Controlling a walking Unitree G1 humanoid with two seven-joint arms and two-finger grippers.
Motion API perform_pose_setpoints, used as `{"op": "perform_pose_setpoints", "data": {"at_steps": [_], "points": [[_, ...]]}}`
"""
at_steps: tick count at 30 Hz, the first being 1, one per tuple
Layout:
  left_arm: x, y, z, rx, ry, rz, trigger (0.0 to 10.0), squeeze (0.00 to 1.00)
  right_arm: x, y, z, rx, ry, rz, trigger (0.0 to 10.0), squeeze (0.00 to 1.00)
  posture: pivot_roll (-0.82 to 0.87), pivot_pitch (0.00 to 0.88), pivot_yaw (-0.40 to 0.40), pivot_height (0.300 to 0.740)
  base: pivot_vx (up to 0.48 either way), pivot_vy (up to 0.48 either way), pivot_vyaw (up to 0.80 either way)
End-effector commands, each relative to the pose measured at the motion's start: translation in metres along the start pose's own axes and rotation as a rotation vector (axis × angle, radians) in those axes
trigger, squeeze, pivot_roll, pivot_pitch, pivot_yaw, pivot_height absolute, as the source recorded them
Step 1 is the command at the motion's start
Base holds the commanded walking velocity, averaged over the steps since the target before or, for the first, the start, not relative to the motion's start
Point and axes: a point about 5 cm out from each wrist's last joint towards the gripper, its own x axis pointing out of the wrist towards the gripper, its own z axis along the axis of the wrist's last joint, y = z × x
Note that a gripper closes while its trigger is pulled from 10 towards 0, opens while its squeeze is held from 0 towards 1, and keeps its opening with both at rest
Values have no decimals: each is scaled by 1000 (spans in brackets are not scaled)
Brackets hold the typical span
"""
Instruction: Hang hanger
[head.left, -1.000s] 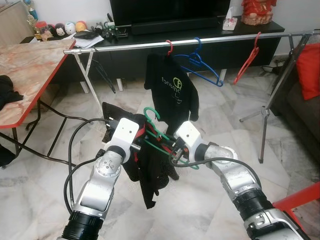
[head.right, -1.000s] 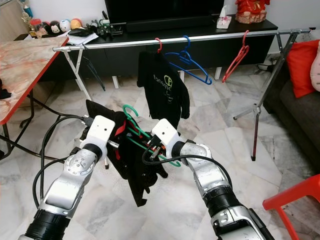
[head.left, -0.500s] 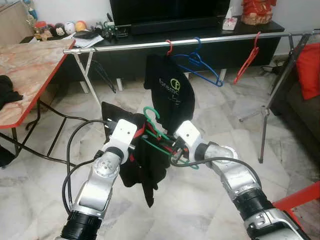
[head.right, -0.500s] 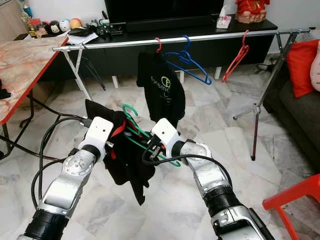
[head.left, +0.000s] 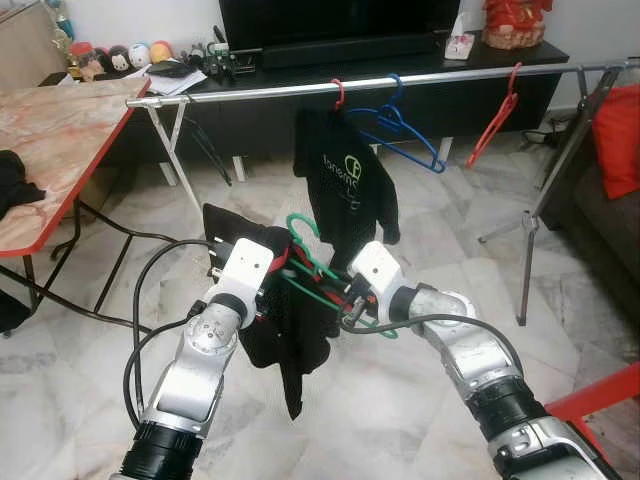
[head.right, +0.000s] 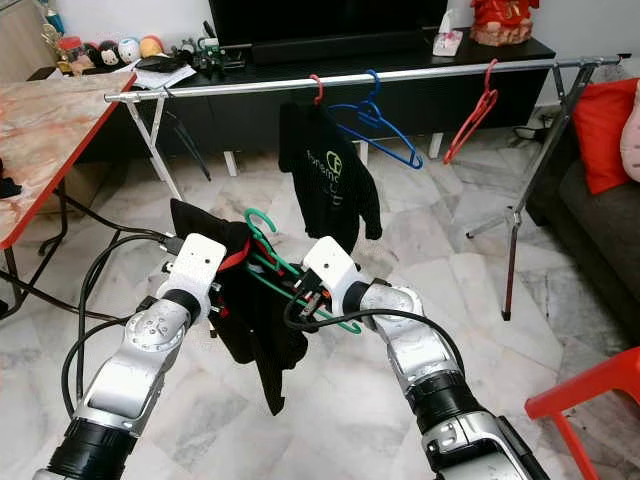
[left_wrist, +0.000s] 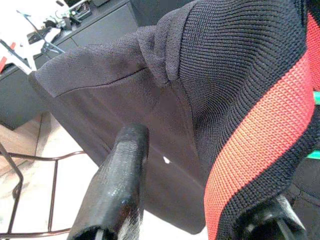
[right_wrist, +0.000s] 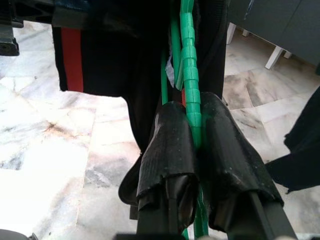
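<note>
Well below the metal rail, in front of the robot, the left gripper has its fingers spread around the shoulder of the black garment, prob. to steady the cloth. To its right the right gripper is clamped on the green hanger, w/ hook up, ready to lift toward the rail. The garment is black knit w/ a red stripe, hanging loose.
</note>
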Motion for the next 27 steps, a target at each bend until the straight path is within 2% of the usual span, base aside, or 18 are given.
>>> {"op": "perform_pose_setpoints", "data": {"at_steps": [1,27], "points": [[0,4,0,-6,-7,4,0,0,3,3,13,-21,-52,19,0,0,-69,49,84,740,0,0,0],[1,2,3,-2,-24,-11,0,0,3,3,9,-25,-33,20,0,0,-69,39,85,740,0,0,0]]}}
